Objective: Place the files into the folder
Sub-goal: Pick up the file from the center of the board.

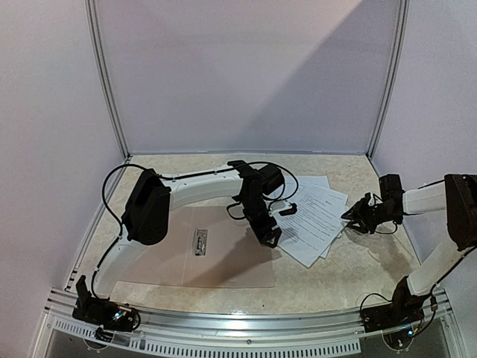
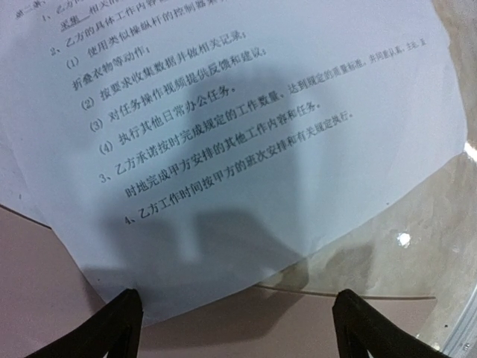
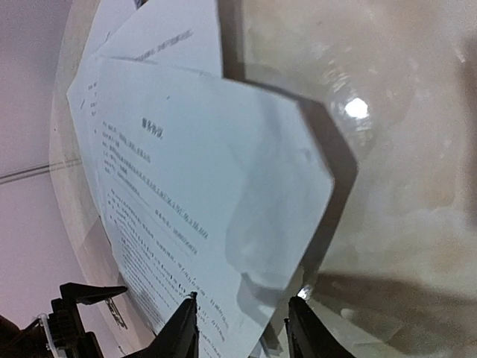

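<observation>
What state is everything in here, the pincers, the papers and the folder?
Folder: lying open and flat.
Files: loose, fanned out at its right edge, not inside.
Left pincer: open wide, above the files.
Right pincer: jaws apart, at the files' corner.

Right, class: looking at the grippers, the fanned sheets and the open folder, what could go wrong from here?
1. The files lie fanned, not squared, so a pinch at one edge may lift one sheet and skew the rest.
2. The left gripper is open over a flat sheet corner by the folder; closing there might crease it.
3. The metal clip could snag a sheet slid across.
</observation>
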Controlling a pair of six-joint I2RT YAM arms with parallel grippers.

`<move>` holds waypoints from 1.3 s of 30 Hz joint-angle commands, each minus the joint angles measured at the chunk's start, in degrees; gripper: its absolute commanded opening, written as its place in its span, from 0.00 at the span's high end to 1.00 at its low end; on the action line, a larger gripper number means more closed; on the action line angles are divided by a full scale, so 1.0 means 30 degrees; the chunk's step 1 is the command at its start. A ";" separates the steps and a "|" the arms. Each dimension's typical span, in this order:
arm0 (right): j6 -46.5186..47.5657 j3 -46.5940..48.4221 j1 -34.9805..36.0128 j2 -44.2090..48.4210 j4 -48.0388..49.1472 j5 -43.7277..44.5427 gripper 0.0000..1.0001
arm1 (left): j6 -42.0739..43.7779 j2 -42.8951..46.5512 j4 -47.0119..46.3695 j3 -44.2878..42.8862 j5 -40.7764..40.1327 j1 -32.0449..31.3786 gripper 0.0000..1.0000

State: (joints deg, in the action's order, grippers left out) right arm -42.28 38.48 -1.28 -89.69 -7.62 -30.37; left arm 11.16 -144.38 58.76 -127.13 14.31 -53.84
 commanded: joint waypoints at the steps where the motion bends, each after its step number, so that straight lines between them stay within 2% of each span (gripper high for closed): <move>1: -0.1076 -0.1067 -0.1085 -0.1104 0.2573 -0.1246 0.57 | 0.0177 -0.0549 -0.0207 -0.0279 -0.0154 -0.0245 0.10; 8: -0.3431 -0.2913 -0.1346 -0.1282 0.5685 -0.2076 0.44 | 0.0250 -0.0541 -0.0205 -0.0308 -0.0169 -0.0245 0.09; 12: -0.4030 -0.2967 -0.1388 -0.2136 0.7125 -0.2514 0.44 | 0.0324 -0.0554 -0.0206 -0.0309 -0.0260 -0.0231 0.10; 16: -0.5568 -0.3414 -0.1531 -0.3199 1.0750 -0.3462 0.45 | 0.0324 -0.0500 -0.0178 -0.0309 -0.0307 -0.0245 0.09; 19: -0.7057 -0.3759 -0.1566 -0.3762 1.3279 -0.3853 0.54 | 0.0324 -0.0467 -0.0178 -0.0337 -0.0335 -0.0245 0.10; 23: -0.7689 -0.3979 -0.1652 -0.3758 1.4173 -0.3868 0.79 | 0.0368 -0.0460 -0.0142 -0.0367 -0.0401 -0.0245 0.09; 25: -0.7705 -0.4186 -0.1730 -0.3436 1.4020 -0.3798 0.88 | 0.0386 -0.0431 -0.0125 -0.0367 -0.0364 -0.0245 0.09; 28: -0.7340 -0.4149 -0.1771 -0.2598 1.2739 -0.3698 0.99 | 0.0488 -0.0383 -0.0030 -0.0460 -0.0303 -0.0245 0.09; 31: -0.5955 -0.3473 -0.1756 -0.1111 0.9692 -0.3368 1.00 | 0.0745 -0.0275 0.0579 -0.1159 -0.0301 -0.0223 0.09; 36: -0.1981 -0.0520 -0.1775 0.2307 0.1516 -0.2519 1.00 | 0.1791 0.1191 0.2059 -0.2618 0.0513 0.0119 0.01; 39: 0.1011 0.2192 -0.1727 0.3897 -0.3262 -0.2751 1.00 | 0.2240 0.2620 0.2787 -0.3131 0.1692 0.0672 0.00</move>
State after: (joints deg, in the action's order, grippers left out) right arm -52.90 35.55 -6.44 -84.60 5.06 -39.38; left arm 15.07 -143.48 62.98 -133.67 14.98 -53.34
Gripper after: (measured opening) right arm 0.003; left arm 0.993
